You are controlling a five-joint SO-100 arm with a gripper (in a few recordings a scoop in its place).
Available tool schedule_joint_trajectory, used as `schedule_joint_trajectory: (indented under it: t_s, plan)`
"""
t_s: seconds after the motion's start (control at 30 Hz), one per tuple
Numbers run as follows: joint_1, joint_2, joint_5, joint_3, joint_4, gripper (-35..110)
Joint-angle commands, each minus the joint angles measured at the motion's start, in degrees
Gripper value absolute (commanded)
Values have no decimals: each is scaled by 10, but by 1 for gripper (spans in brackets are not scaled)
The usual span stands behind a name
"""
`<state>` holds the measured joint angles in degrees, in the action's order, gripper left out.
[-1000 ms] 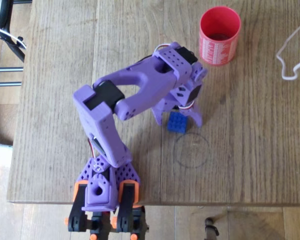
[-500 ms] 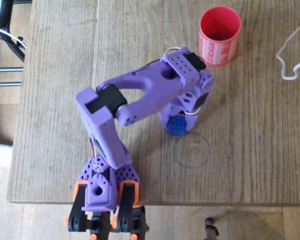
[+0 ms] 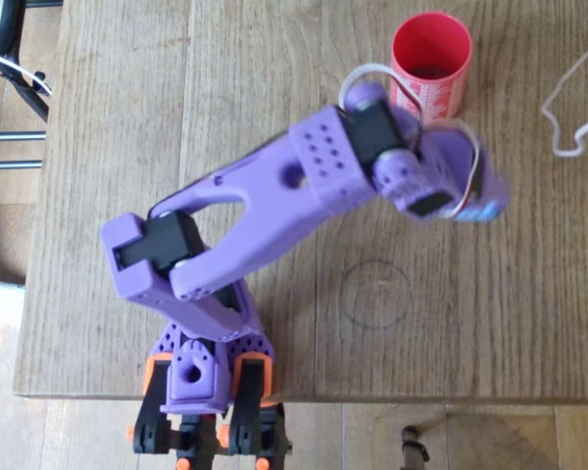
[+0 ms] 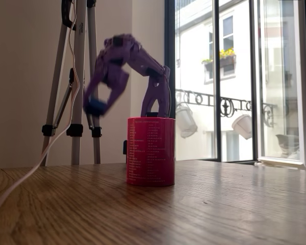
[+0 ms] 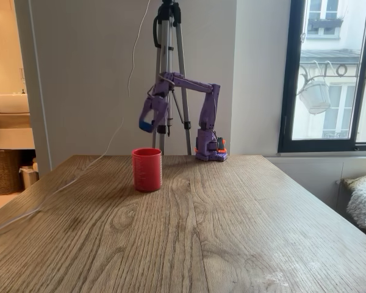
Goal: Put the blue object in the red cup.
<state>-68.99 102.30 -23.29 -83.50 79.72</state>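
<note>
The pickup is complete: the claw (image 4: 94,104) is clenched on the blue object (image 4: 93,106), which hangs in the air well clear of the surface (image 3: 490,323). In the overhead view the blue object (image 3: 482,211) sits right of centre, below and right of the red cup (image 3: 430,69), which stands upright at upper right. Remaining, by judgement: carry the blue object over the cup's mouth, lower and release.
</note>
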Motion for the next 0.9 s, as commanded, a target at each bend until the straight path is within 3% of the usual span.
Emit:
schedule_joint_trajectory:
  t_s: [0.0, 0.2, 0.5, 0.67, 0.87]
  plan:
    - [11, 45, 86, 101, -59, 1]
    - [132, 41, 173, 108, -62, 1]
    - [354, -11, 156, 109, -49, 1]
    - [389, -51, 156, 105, -77, 1]
    - [377, -91, 180, 79, -208, 1]
